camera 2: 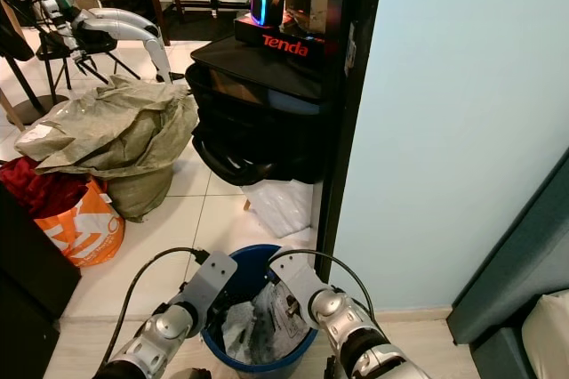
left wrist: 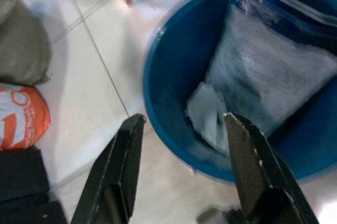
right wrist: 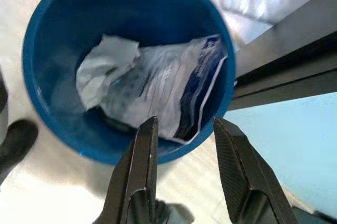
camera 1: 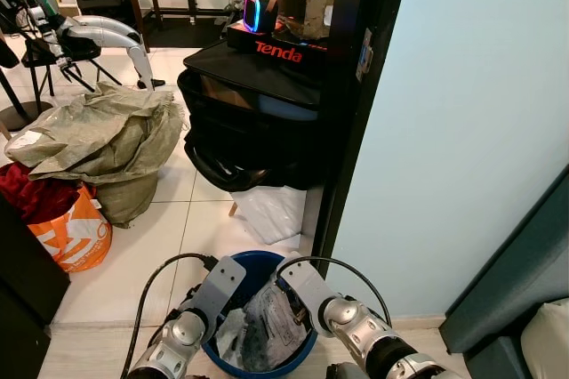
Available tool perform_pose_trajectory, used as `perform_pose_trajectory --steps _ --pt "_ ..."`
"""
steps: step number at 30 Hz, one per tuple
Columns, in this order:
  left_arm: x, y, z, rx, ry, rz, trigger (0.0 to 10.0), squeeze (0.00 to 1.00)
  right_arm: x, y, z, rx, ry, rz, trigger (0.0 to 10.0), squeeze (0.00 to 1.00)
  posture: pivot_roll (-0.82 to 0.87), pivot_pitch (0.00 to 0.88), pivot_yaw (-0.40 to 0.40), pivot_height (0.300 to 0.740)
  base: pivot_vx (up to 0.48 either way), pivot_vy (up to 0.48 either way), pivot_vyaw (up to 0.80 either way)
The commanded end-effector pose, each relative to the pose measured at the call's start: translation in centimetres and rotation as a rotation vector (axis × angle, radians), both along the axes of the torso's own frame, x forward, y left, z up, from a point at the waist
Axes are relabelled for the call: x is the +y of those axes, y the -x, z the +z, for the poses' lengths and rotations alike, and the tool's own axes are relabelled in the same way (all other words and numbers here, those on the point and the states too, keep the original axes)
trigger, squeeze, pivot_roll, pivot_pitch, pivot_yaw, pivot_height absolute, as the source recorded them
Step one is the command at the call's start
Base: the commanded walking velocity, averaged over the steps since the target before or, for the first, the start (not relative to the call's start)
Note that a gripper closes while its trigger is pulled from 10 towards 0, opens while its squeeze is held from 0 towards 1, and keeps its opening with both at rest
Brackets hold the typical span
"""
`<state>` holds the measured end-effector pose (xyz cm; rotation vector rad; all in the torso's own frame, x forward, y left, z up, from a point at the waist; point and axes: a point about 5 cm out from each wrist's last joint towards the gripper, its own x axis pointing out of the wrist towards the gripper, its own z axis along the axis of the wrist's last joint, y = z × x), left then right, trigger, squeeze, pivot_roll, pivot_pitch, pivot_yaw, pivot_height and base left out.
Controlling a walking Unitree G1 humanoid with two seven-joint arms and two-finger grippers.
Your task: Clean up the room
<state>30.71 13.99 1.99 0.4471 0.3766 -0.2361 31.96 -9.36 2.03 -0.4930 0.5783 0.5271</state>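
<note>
A round blue bin (camera 1: 302,354) stands on the tiled floor right below me. Inside it lie a clear plastic bag with blue print (right wrist: 174,98) and a crumpled white paper (right wrist: 102,71). My left gripper (left wrist: 184,129) hovers open above the bin's near rim, one finger outside the rim and one over the trash. My right gripper (right wrist: 183,129) is open too, held just above the bin's edge beside the dark door frame. Nothing is between either pair of fingers.
A dark door frame (camera 1: 342,130) and pale wall (camera 1: 453,130) rise on the right. Ahead stands a black stack topped by a Tenda box (camera 1: 277,46). Left are a grey-green sack (camera 1: 107,139) and an orange bag (camera 1: 76,232). A white bag (camera 1: 271,212) lies behind the bin.
</note>
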Motion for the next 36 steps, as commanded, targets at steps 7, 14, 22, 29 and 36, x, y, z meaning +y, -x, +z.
perform_pose_trajectory --steps 7,14,22,29,36 --pt "2.3 0.6 2.5 -0.183 0.221 0.206 10.0 0.00 -1.3 -0.7 1.8 -0.175 -0.283 -0.220 10.0 0.00 0.00 0.072 -0.045 0.600 0.000 0.000 0.00" --pt "2.7 2.2 3.0 -0.272 0.308 0.311 10.0 0.00 -2.1 0.3 1.8 -0.249 -0.367 -0.284 10.0 0.00 0.00 0.057 -0.034 0.600 0.000 0.000 0.00" --pt "2.5 3.1 2.4 -0.270 0.312 0.381 10.0 0.00 -1.8 0.3 1.9 -0.255 -0.420 -0.302 10.0 0.00 -0.01 0.034 -0.073 0.600 0.000 0.000 0.00" --pt "2.9 3.4 3.0 -0.284 0.286 0.381 10.0 0.00 -1.7 0.2 2.3 -0.261 -0.419 -0.275 10.0 0.00 0.00 0.033 -0.087 0.600 0.000 0.000 0.00" --pt "3.0 3.1 3.7 -0.303 0.257 0.353 10.0 0.00 -1.9 0.5 2.2 -0.267 -0.437 -0.297 10.0 0.00 0.00 0.037 -0.077 0.600 0.000 0.000 0.00"
